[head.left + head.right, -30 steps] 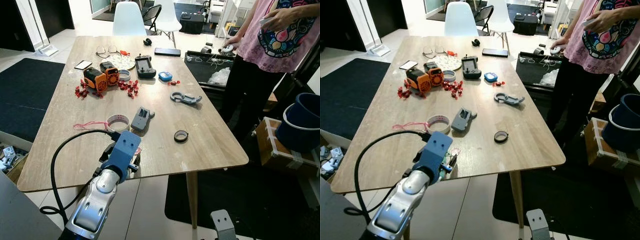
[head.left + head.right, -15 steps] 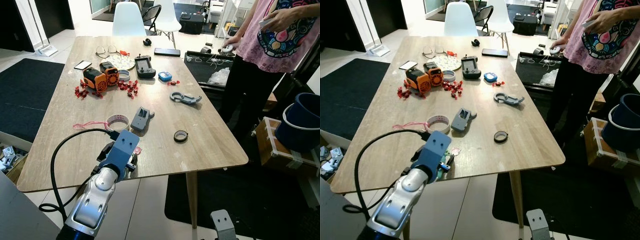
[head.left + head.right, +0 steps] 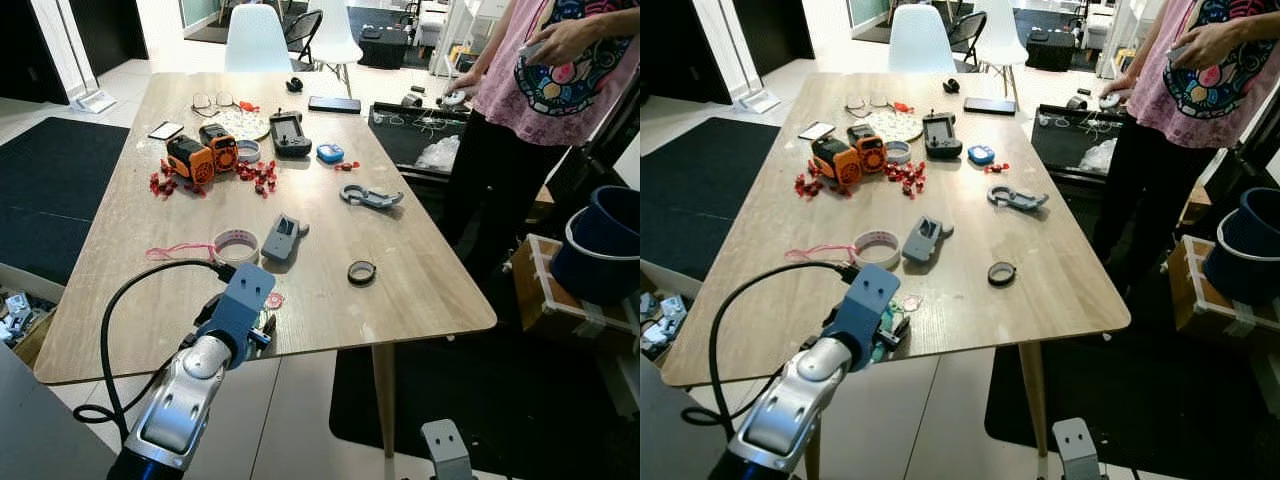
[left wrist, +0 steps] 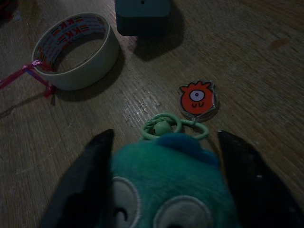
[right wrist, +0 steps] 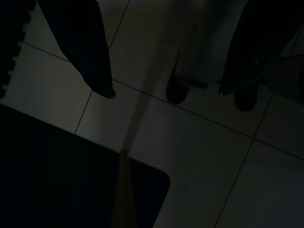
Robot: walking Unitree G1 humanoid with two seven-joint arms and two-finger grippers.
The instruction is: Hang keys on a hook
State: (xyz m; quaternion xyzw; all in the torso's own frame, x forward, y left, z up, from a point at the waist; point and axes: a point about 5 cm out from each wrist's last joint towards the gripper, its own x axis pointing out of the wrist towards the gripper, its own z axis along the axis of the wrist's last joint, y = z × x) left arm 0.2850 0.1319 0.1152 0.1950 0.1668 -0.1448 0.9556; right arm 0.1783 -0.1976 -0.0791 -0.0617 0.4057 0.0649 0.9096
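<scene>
Left gripper (image 4: 164,190) is low at the near edge of the wooden table (image 3: 420,270), its two black fingers (image 4: 83,180) closed on the teal plush keychain (image 4: 166,185), pressing it from both sides, while the right gripper (image 5: 166,71) hangs idle over the floor tiles with its fingers apart. The risk, I'd say: squeeze only soft plush and it slips on the lift, or the green ring (image 4: 164,127) and orange monster tag (image 4: 198,99) just beyond drag on the table. Farther out sits the tape roll (image 4: 76,50).
</scene>
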